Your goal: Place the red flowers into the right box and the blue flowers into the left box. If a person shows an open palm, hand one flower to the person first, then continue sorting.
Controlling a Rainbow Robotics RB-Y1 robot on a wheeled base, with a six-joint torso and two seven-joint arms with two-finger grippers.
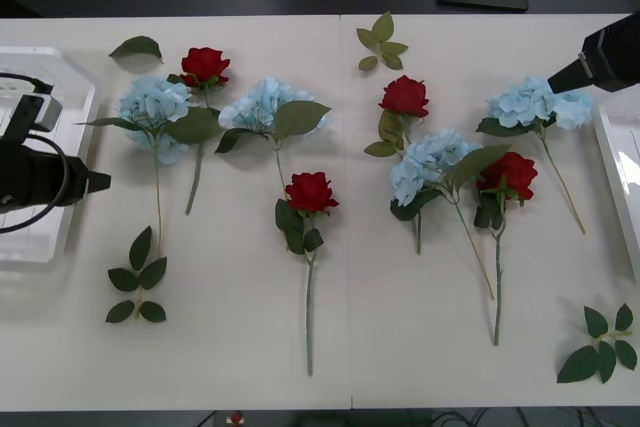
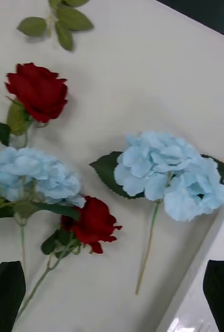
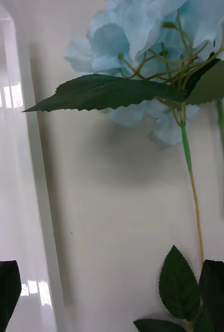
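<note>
Four red flowers lie on the white table, among them a rose (image 1: 311, 191) in the middle and one (image 1: 512, 175) (image 2: 94, 223) at the right. Several blue flowers lie between them. My left gripper (image 1: 100, 182) (image 3: 112, 295) is open, level with the left box's (image 1: 60, 237) (image 3: 13, 181) rim, beside the leftmost hydrangea (image 1: 152, 107) (image 3: 138, 31). Open too, my right gripper (image 1: 553, 84) (image 2: 112, 295) hovers above the rightmost hydrangea (image 1: 535, 102) (image 2: 169, 174), close to the right box (image 1: 615, 157) (image 2: 195, 280). The open palm is out of view.
Loose green leaf sprigs lie at the back middle (image 1: 380, 42), front left (image 1: 137, 282) and front right (image 1: 603, 345). A single leaf (image 1: 137, 46) lies at the back left. Long thin stems trail toward the table's front edge.
</note>
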